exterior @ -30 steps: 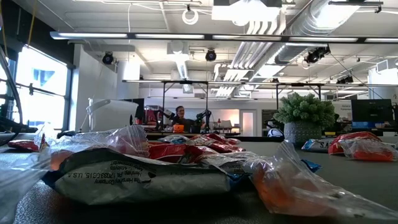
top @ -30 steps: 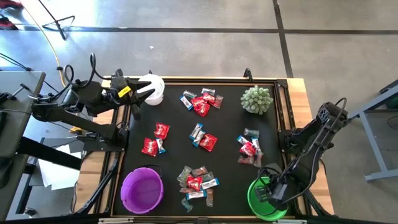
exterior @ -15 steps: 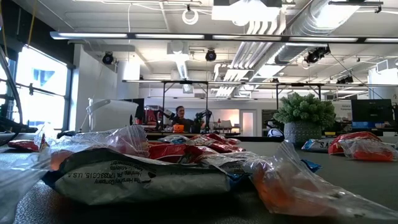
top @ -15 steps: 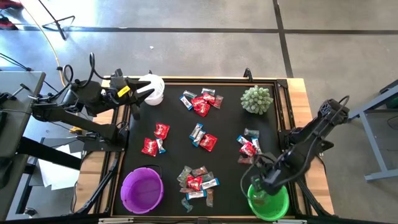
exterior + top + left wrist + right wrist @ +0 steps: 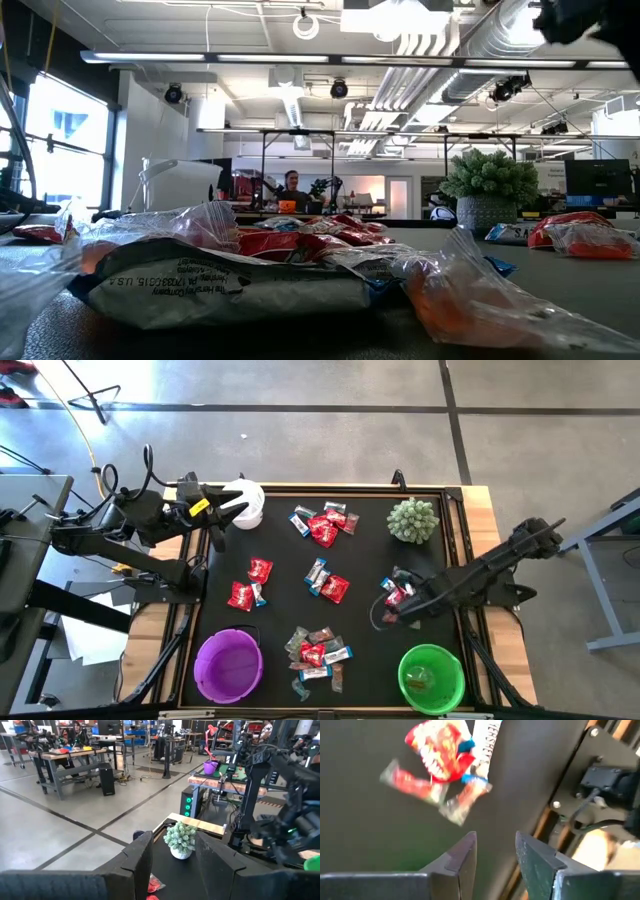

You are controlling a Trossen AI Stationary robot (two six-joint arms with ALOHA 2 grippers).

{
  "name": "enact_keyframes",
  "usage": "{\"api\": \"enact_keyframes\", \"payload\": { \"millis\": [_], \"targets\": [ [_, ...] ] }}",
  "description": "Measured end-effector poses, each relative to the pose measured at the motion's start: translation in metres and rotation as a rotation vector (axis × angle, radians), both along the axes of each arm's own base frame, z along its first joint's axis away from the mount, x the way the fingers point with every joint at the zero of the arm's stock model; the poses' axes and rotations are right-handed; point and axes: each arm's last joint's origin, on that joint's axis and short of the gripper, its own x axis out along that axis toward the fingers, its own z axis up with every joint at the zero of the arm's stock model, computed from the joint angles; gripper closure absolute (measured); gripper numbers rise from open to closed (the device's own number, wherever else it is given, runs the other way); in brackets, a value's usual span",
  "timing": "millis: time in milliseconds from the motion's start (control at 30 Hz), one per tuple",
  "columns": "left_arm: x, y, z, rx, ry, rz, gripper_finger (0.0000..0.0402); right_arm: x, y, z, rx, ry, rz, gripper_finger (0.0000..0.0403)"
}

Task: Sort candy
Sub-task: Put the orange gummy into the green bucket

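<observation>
Small wrapped candy lies in several clusters on the black mat: by the far edge, at the left, in the middle, at the right and near the front. My right gripper hovers open just beside the right cluster, whose red and blue-white wrappers show past my open right gripper. My left gripper waits open at the white bowl; past my left gripper the plant shows.
A purple bowl stands at the mat's near left, and a green bowl with a small piece inside at the near right. The spiky green plant sits at the far right corner. Candy wrappers fill the low view's foreground.
My right gripper has risen out of the green bowl and swung toward the table's far edge and left, ending beside the right candy cluster. The left arm has kept still.
</observation>
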Motion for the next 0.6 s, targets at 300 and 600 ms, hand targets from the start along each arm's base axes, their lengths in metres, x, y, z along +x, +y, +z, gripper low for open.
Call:
{"api": "enact_keyframes", "payload": {
  "millis": [300,600],
  "targets": [
    [0.0,0.0,0.0,0.0,0.001,0.0,0.0271,0.0,-0.009,-0.057,0.037,-0.018,-0.326,0.027],
    [0.0,0.0,0.0,0.001,0.003,0.0,0.0271,-0.006,-0.006,-0.107,0.12,-0.133,-0.377,0.027]
  ]
}}
